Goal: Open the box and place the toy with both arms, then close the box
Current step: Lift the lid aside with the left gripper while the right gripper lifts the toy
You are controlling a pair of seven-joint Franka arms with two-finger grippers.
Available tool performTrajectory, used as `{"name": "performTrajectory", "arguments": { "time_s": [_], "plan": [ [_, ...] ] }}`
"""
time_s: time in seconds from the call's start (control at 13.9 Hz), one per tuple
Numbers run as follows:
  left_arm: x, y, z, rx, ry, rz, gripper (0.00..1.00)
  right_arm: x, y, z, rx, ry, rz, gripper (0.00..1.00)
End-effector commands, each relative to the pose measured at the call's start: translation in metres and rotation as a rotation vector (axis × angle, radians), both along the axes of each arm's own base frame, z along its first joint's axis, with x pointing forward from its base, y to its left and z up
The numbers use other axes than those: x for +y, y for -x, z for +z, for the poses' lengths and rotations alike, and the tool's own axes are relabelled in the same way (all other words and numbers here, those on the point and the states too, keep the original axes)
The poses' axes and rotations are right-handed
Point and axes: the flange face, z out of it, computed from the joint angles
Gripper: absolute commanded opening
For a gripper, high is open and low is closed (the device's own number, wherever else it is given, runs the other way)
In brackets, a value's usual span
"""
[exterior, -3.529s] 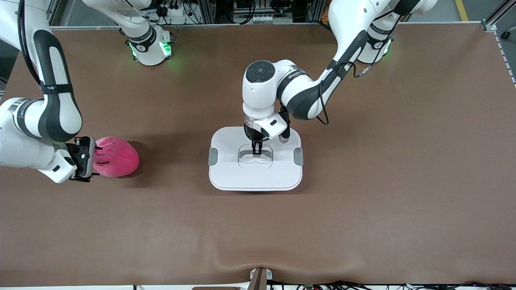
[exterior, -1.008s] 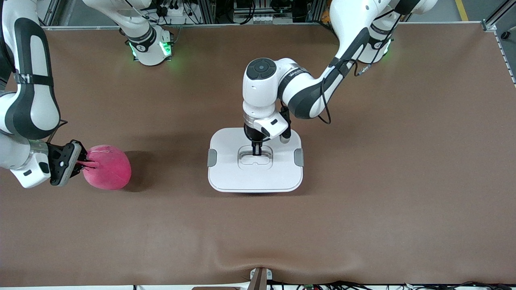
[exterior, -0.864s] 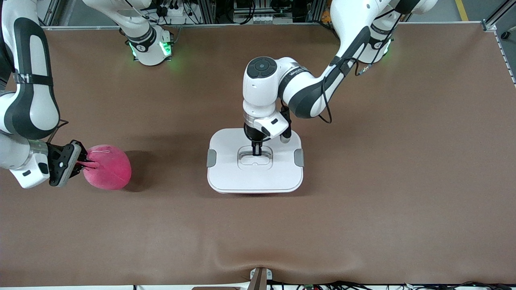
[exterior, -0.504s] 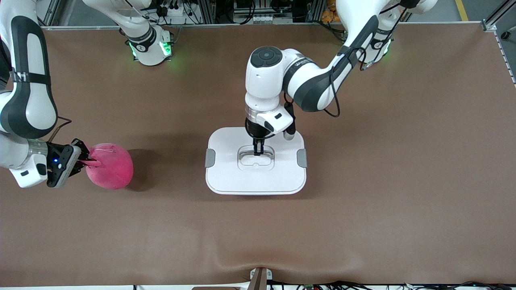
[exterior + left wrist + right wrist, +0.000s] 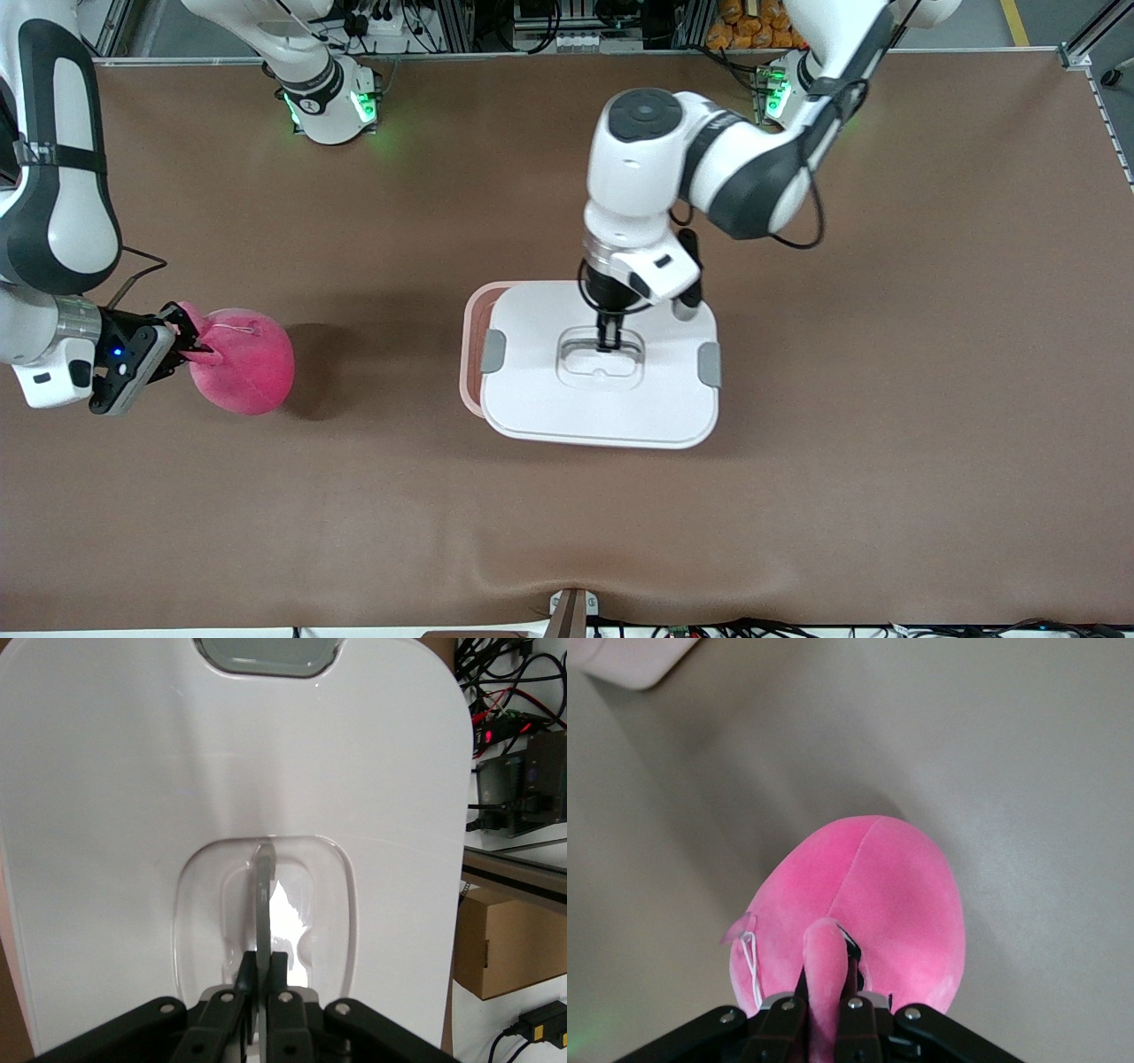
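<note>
White lid, pinched at its handle by the left hand, hangs offset over the pink box mid-counter; the right hand grips the toy near the right arm's counter edge.

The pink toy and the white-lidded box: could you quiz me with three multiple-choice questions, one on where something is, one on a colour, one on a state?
1. Where is the toy?
A. in the box
B. at the right arm's end of the table
C. on the lid

2. What colour is the box under the lid?
A. pink
B. blue
C. green

3. What is the left gripper doing?
A. hanging open
B. gripping the toy
C. gripping the lid's handle

Answers: B, it is in the right gripper; A, a pink rim shows; C, fingers pinch the handle.
</note>
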Motion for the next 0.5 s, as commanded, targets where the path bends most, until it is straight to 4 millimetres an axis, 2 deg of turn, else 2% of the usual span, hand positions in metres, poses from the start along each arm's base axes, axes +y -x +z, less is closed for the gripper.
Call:
{"name": "performTrajectory", "arguments": {
  "time_s": [0.0,0.22,0.36,0.43],
  "plan": [
    [0.046,-0.014,0.03,0.03,-0.005,-0.089,0.0,0.022,0.001,0.018,0.005,-0.009,-0.053,0.0],
    [0.086,-0.028,0.039,0.069,-0.045,-0.213,0.0,0.06,-0.002,0.042,0.043,-0.011,-0.132,0.0],
    [0.107,-0.035,0.038,0.1,-0.066,-0.284,0.0,0.092,-0.003,0.053,0.062,-0.023,-0.197,0.0],
    [0.125,-0.042,0.039,0.11,-0.073,-0.306,0.0,0.104,-0.004,0.06,0.061,-0.018,-0.222,0.0]
  ]
}}
